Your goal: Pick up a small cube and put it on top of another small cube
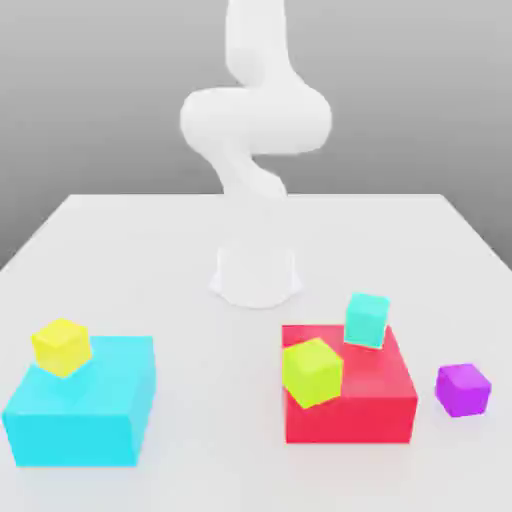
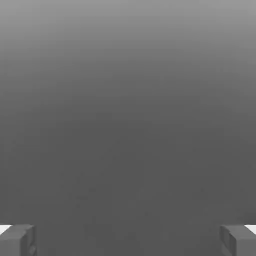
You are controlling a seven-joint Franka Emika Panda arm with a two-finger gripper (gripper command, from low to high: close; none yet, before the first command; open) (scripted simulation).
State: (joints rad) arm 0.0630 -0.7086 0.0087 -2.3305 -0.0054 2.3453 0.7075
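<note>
One purple cube [image 1: 463, 390] sits beside the red block [image 1: 348, 384]; end effector [image 2: 128, 241] spread wide, empty.

Small purple cube [image 1: 463, 390]: glossy, violet-purple, its top face lighter than its sides; ungripped, turned at an angle to the red block [image 1: 350, 385]. It lies beside that block, apart from it, toward the exterior view's right, lower than the block's top.
</note>
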